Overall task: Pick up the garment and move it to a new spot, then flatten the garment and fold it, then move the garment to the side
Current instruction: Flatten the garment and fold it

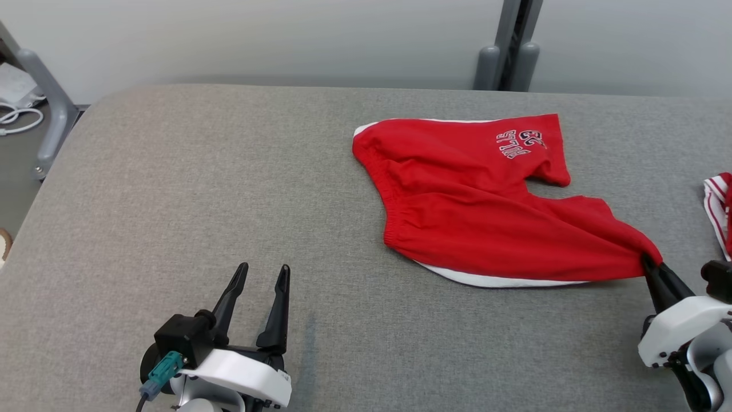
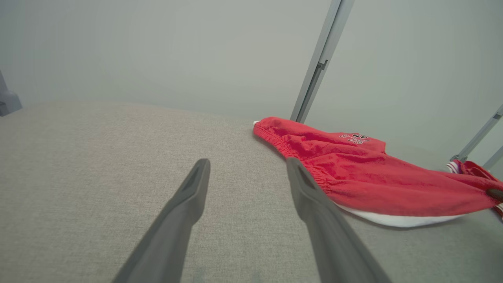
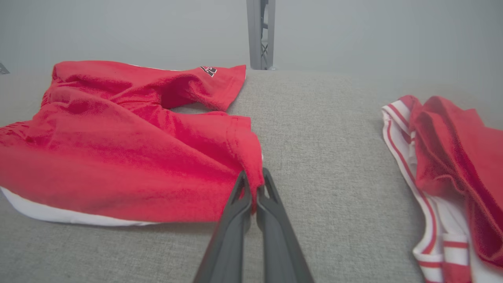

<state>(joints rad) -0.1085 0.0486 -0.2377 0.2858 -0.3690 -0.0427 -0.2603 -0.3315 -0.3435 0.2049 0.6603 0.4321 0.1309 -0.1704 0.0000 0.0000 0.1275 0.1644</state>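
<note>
The garment (image 1: 480, 200) is a pair of red shorts with white trim and a small printed logo, lying rumpled on the grey table (image 1: 200, 189), right of centre. My right gripper (image 1: 652, 264) is shut on the hem of its near right leg, and the cloth is drawn into a point there. In the right wrist view the two fingers pinch the garment (image 3: 129, 157) at that gripper (image 3: 254, 181). My left gripper (image 1: 264, 270) stands open over bare table at the lower left, well clear of the shorts. The left wrist view has the garment (image 2: 365, 173) to the right of that gripper (image 2: 247, 163).
A second red and white striped cloth (image 3: 444, 173) lies at the table's right edge (image 1: 719, 206). Grey metal posts (image 1: 509, 46) stand behind the far edge. A grey frame leg (image 1: 48, 97) and white cables are off the left side.
</note>
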